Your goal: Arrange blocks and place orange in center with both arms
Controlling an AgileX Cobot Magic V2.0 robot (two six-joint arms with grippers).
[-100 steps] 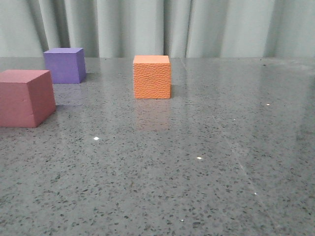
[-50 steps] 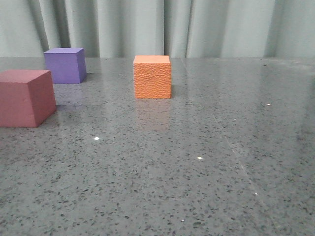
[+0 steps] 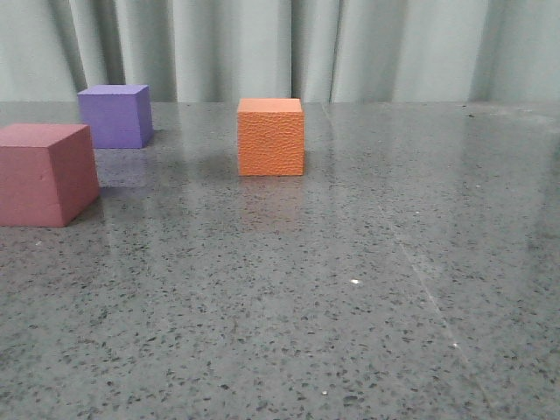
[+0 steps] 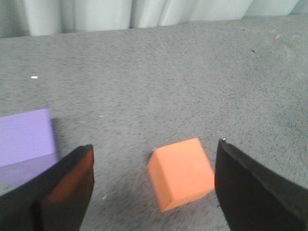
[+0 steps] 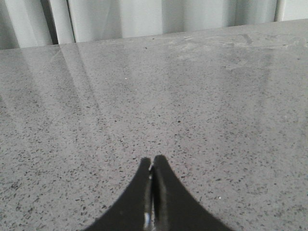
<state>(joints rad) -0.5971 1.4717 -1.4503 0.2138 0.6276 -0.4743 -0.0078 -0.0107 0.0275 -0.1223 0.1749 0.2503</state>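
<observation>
- Comparing the front view with a second ago, the three blocks sit where they did; the one change is in the polished grey table (image 3: 367, 289), where a bright speck of reflected light in front of the pink-red cube and another at the far right have gone, leaving the one nearer the middle; I take that as something moving overhead, though no arm shows in this view
- Sitting upright near the middle of the table, towards the curtain (image 3: 289, 44), the orange cube (image 3: 271, 137) touches nothing; the purple cube (image 3: 115, 115) stands well to its left and farther back; the pink-red cube (image 3: 45, 174) is nearer the camera at the left edge, apart from the purple one
- Spread wide with nothing between its fingers, the left gripper (image 4: 154, 161) hangs above the table; in the left wrist view the orange cube (image 4: 181, 173) lies between the two black fingers and the purple cube (image 4: 28, 143) just outside one of them
- Pressed tip to tip and holding nothing, the right gripper (image 5: 153, 166) looks out over bare table (image 5: 192, 96)
- Judging from this, the left arm is lining up on the orange cube and no block has been gripped; the arranging is barely begun
</observation>
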